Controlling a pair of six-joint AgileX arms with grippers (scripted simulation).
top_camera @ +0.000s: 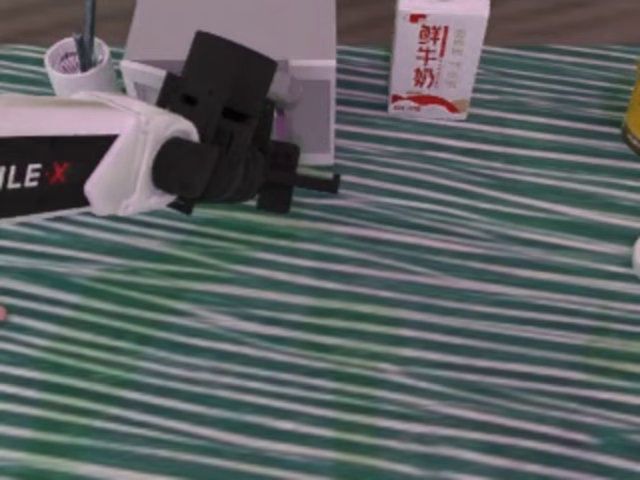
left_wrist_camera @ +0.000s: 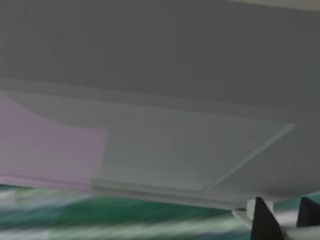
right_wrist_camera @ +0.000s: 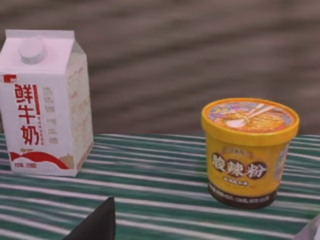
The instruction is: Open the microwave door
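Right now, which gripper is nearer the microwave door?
Left. The left gripper is right at the front of the microwave, beside the microwave door. The right gripper is out of the top view; its wrist view faces the milk carton and noodle cup.

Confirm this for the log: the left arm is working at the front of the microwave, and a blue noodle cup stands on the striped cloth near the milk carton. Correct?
Not quite. The noodle cup is yellow, not blue, as the right wrist view shows. The rest holds: the left gripper is at the front of the microwave, and the cup stands on the striped cloth near the milk carton.
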